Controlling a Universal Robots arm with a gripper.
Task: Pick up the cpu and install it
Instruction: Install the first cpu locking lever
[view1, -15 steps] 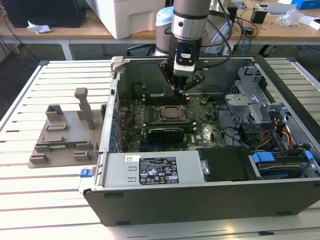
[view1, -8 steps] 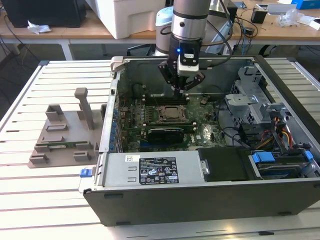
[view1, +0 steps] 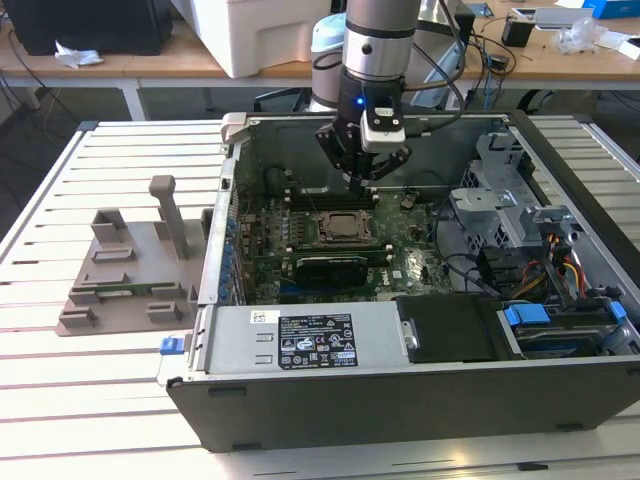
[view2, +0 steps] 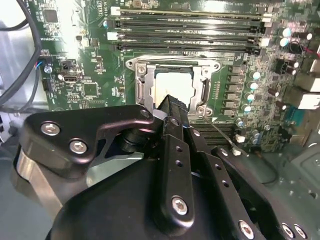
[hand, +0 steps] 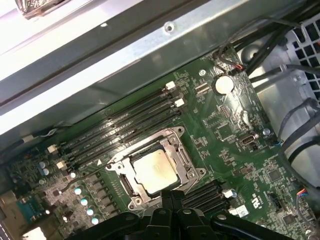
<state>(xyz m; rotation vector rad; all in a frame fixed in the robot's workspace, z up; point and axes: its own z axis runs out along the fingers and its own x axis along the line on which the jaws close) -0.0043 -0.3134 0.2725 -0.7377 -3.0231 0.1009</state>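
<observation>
Closest, fingers (hand: 165, 196) pressed together, gripping nothing, poised close over the cpu (hand: 157, 171). Below them, that cpu lying flat inside the metal socket frame (hand: 184, 157) on the green motherboard (hand: 225, 145). Beyond, black memory slots (hand: 130, 122), then the grey case wall (hand: 150, 55).

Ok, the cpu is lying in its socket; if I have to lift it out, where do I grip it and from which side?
Probably by two opposite thin edges, coming straight down from above. The cpu lies flat with the socket frame close around it, so any sideways approach looks blocked and only its top and edges are open.
</observation>
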